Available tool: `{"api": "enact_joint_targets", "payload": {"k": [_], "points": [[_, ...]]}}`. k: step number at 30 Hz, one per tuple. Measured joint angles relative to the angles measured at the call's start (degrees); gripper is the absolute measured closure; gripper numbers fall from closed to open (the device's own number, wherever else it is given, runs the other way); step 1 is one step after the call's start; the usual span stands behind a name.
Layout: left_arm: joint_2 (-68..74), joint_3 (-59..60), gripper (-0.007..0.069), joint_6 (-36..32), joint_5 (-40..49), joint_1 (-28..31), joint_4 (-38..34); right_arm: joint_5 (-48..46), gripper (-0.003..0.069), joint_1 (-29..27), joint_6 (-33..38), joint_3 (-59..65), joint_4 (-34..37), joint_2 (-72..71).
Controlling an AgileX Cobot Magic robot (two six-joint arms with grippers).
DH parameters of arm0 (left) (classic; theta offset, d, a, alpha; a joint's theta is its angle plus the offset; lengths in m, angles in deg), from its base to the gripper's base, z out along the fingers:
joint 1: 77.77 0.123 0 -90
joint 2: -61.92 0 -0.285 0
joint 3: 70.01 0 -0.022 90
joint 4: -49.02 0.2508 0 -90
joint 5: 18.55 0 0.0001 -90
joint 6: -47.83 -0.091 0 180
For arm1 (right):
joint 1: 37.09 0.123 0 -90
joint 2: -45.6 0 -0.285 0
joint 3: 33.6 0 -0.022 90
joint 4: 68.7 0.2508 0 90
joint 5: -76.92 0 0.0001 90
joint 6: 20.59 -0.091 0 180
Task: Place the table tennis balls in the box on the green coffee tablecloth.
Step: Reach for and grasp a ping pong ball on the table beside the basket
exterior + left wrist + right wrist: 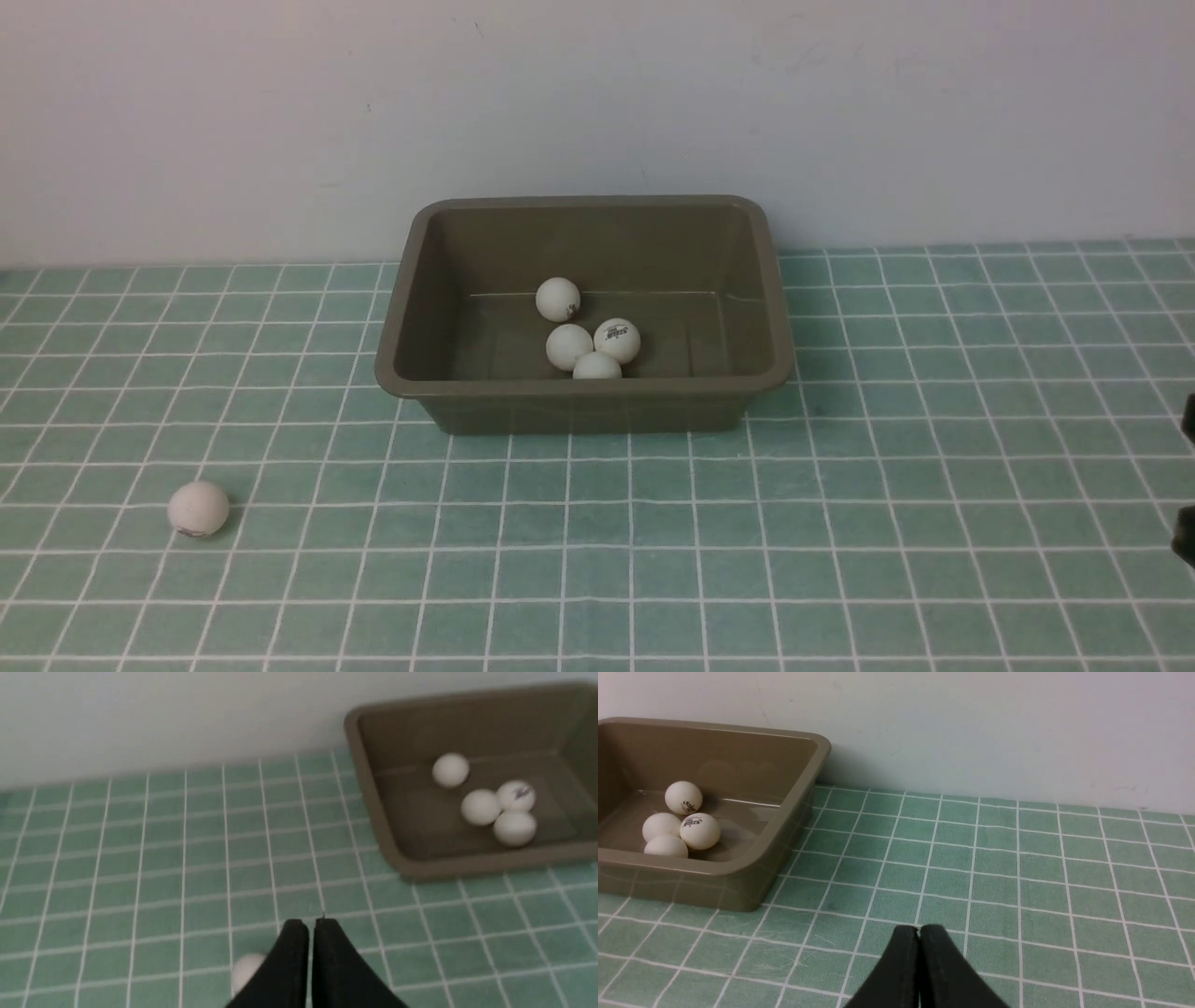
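One table tennis ball (198,509) lies loose on the green coffee tablecloth (840,560). The other four balls (569,346) sit inside the olive-brown box (579,411), three bunched against its near wall and one a little apart.

The left gripper (312,925) has its jaws pressed together and holds nothing. In the left wrist view the loose ball shows just beside one black finger (287,970), back from the tips toward the wrist and partly hidden by that finger. It is on the side of the jaws turned away from the box. A ball has no long axis, so any closing direction would serve.

The right gripper (919,932) is also shut and empty. Ahead of its tips there is only bare cloth, and the box is well off to one side. The left arm is clearly the nearer one. Its jaws would probably need to part and shift sideways and back to straddle the ball.
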Motion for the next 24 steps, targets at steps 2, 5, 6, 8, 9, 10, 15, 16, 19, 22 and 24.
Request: {"api": "enact_joint_targets", "payload": {"k": [2,5,6,8,9,10,15,16,19,22,24], "points": [[5.0,-3.1,0.0624,2.9,3.7,0.0,3.2,0.0,0.0669,0.0,0.0,0.0,0.0,0.0],[11.1,-6.7,0.0606,7.1,8.4,0.0,9.2,0.0,0.0669,0.0,0.0,0.0,0.0,0.0],[12.2,-7.6,0.0603,7.8,9.1,0.0,10.3,0.0,0.0669,0.0,0.0,0.0,0.0,0.0],[15.8,-9.5,0.0589,10.2,10.7,0.0,14.3,0.0,0.0669,0.0,0.0,0.0,0.0,0.0],[17.8,-10.5,0.0573,11.9,11.4,0.0,16.3,0.0,0.0669,0.0,0.0,0.0,0.0,0.0],[18.9,-10.9,0.056,12.6,11.5,0.0,17.3,0.0,0.0669,0.0,0.0,0.0,0.0,0.0],[23.9,-11.8,0.0498,14.9,11.5,0.0,19.8,0.0,0.0669,0.0,0.0,0.0,0.0,0.0],[24.8,-11.8,0.0482,15.1,11.6,0.0,20.0,0.0,0.0669,0.0,0.0,0.0,0.0,0.0],[28.3,-11.8,0.0421,15.5,12.0,0.0,20.2,0.0,0.0669,0.0,0.0,0.0,0.0,0.0],[32.0,-11.8,0.0292,15.5,11.8,0.0,20.3,0.0,0.0669,0.0,0.0,0.0,0.0,0.0],[34.0,-11.8,0.0209,15.5,11.3,0.0,20.1,0.0,0.0669,0.0,0.0,0.0,0.0,0.0]]}}
